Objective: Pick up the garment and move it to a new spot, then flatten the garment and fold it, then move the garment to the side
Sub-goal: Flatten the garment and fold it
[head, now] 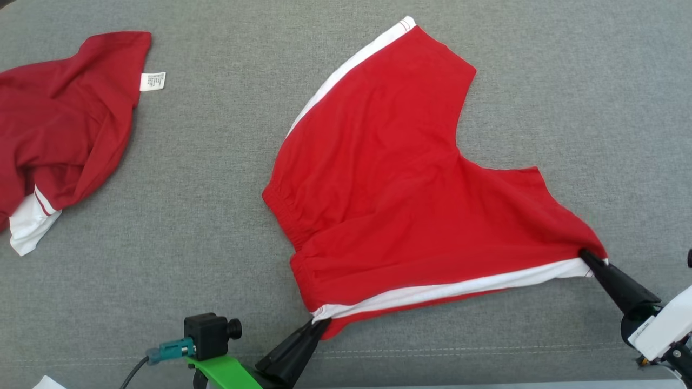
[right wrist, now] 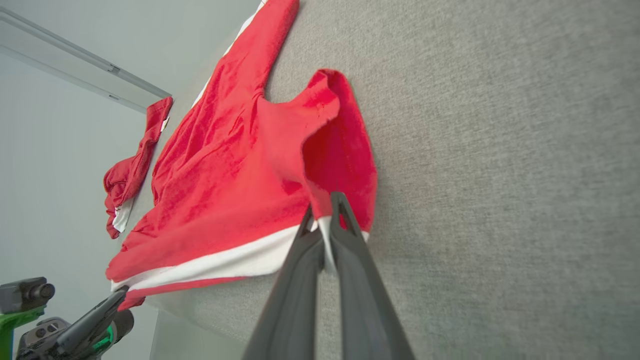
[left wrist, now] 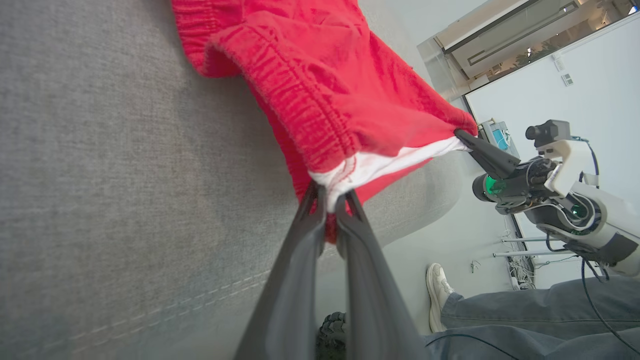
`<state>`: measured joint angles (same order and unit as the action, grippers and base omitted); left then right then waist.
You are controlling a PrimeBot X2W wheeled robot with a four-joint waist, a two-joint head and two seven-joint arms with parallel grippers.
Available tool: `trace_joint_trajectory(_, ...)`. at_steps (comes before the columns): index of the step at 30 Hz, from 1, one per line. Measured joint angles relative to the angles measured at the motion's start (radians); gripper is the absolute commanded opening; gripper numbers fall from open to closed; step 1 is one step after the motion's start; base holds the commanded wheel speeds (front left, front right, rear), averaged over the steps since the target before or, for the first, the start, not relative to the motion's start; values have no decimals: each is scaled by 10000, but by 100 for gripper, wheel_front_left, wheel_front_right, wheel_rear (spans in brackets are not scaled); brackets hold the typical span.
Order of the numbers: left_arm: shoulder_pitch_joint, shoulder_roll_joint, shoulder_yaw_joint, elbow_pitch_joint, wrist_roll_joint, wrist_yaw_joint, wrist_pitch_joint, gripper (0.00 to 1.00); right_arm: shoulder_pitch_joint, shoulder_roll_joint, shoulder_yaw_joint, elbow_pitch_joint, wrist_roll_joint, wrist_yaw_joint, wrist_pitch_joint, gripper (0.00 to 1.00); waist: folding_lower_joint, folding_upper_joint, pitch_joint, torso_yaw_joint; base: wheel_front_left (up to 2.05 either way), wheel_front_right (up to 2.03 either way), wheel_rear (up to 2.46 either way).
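**Red shorts held taut between two pinching grippers**

The red shorts (head: pixel 400 189) lie spread on the grey cloth surface (head: pixel 216 227), right of centre in the head view, with the white-striped near edge pulled straight. The left gripper (head: pixel 323 323) has its fingers clamped on the waistband corner at one end of the stripe. The right gripper (head: pixel 585 253) nips the leg-hem corner at the other end.

A second red garment (head: pixel 65 124) (crumpled, with a white label (head: pixel 152 81) showing) lies well apart to the left, cut off by the frame. A small black camera (head: pixel 212 336) sits beside the left gripper. The left wrist view shows a person's shoe (left wrist: pixel 439 287) and grey trouser legs (left wrist: pixel 525 310) beyond the surface's edge. The right arm is cut off at the corner of the head view.
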<state>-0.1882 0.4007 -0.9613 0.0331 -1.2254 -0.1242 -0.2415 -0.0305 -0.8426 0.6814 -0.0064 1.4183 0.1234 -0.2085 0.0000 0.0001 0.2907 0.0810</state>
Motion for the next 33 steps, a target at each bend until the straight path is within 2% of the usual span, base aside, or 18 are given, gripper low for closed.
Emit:
trace_joint_trajectory(3, 6, 33, -134, 136, -6, 0, 6, 0, 12, -123, 286, -127, -134, 0, 249, 0, 0, 0, 4, 30, 0, 0, 0)
trace_joint_trajectory(8, 39, 92, -309, 581, -6, 0, 31, 20, 34, -234, 583, -249, -516, 0, 516, 2, 0, 0, -26, 34, 0, 0, 0)
trace_joint_trajectory(10, 39, 86, -311, 759, -6, 0, 29, 44, 35, -238, 652, -247, -732, 0, 523, 16, 0, 0, -63, 3, 0, 0, 0)
trace_joint_trajectory(11, 38, 79, -324, 840, -6, 0, 29, 56, 35, -253, 648, -251, -742, 0, 522, 33, 0, 0, -78, -13, 0, 0, 0)
trace_joint_trajectory(12, 37, 69, -351, 899, -6, 0, 29, 83, 35, -284, 648, -249, -788, 0, 522, 44, 0, 0, -87, -24, 0, 0, 0)
trace_joint_trajectory(13, 39, 40, -384, 972, -23, 0, 29, 100, 35, -330, 648, -240, -882, 0, 522, 78, 0, 0, -92, -32, 0, 0, 0)
trace_joint_trajectory(14, 39, 2, -412, 1058, -48, 0, 29, 100, 30, -364, 652, -238, -934, 0, 523, 100, 0, 0, -96, -42, 0, 0, 0)
trace_joint_trajectory(21, 37, -82, -686, 1465, -127, 0, 71, 100, 3, -443, 805, -48, -1287, -35, 646, 100, 0, 0, -203, -209, 0, 0, 0)
trace_joint_trajectory(26, 40, -71, -752, 1795, -213, 0, 121, 100, 1, -533, 918, 234, -1641, -213, 700, 100, 0, 0, -302, -278, 0, 0, 0)
trace_joint_trajectory(31, 86, -10, -663, 2337, -232, -2, 117, 100, -6, -598, 823, 533, -2355, -652, 299, 100, 0, 0, -477, -316, 0, 0, 0)
trace_joint_trajectory(33, 186, 10, -372, 2504, -247, 0, 102, 100, -38, -591, 556, 642, -2711, -938, -102, 100, 0, 0, -571, -330, 0, 0, 0)
